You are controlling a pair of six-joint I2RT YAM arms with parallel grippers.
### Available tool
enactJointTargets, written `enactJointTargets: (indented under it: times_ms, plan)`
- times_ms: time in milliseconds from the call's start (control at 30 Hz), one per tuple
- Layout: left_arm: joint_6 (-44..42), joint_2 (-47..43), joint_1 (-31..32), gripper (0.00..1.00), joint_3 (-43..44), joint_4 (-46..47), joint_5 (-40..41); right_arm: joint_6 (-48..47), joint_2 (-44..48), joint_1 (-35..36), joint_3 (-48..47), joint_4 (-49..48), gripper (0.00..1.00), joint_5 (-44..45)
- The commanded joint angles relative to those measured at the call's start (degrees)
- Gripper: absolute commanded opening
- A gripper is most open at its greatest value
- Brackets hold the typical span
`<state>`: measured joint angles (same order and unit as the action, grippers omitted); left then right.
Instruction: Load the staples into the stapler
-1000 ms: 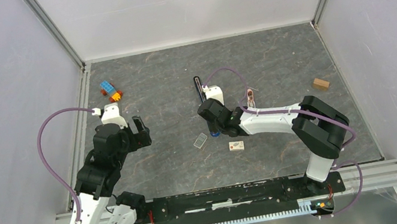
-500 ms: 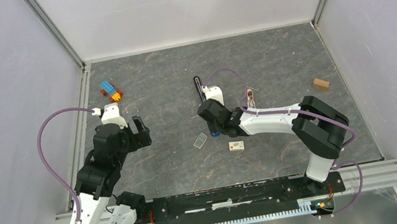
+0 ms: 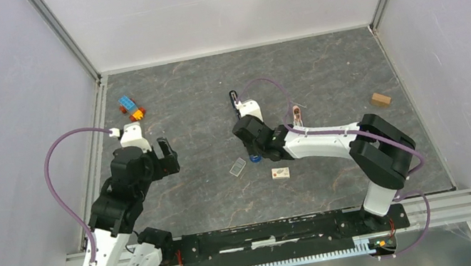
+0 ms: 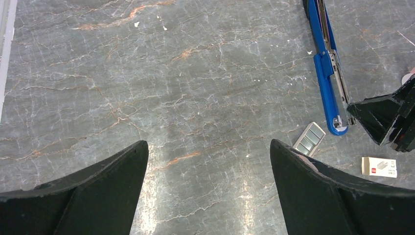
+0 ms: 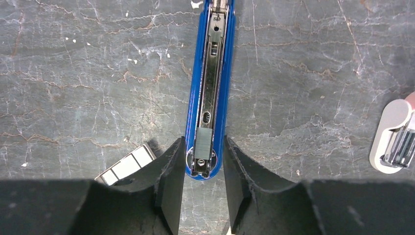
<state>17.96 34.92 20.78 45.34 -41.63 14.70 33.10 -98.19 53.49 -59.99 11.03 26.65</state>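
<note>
From above, the right arm hides most of the stapler (image 5: 209, 88), which lies near the middle of the counter (image 3: 323, 68) and points to the far edge. The right wrist view shows it better: it lies open, a short strip of staples sits in the near end of the metal channel, and the right hand (image 5: 204, 166) hovers over its near blue end, fingers partly open. The other staples (image 4: 309, 139) lie flat just beside that end, toward the left edge. The left hand (image 4: 210, 186) hangs over bare counter with its fingers wide apart and holds nothing.
</note>
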Motion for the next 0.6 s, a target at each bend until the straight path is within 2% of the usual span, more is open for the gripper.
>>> enactJointTargets:
  times_ms: [0, 367, 567]
  plan:
    - [1.73, 0.9, 0.23, 1.0, -0.06, 1.78, -0.82, -3.31, 0.79, -0.06, -3.42, 0.71, 0.41, 0.24]
    - [5.57, 9.76, -0.26, 0.95, 1.97, 0.39, -11.75, -5.62, -2.7, -0.1, -3.45, 0.85, 0.42, -2.1]
    - [11.75, 13.8, -1.11, 0.89, 0.17, 3.84, -22.29, -6.52, -4.48, -0.07, -2.68, 0.64, 0.42, -2.18]
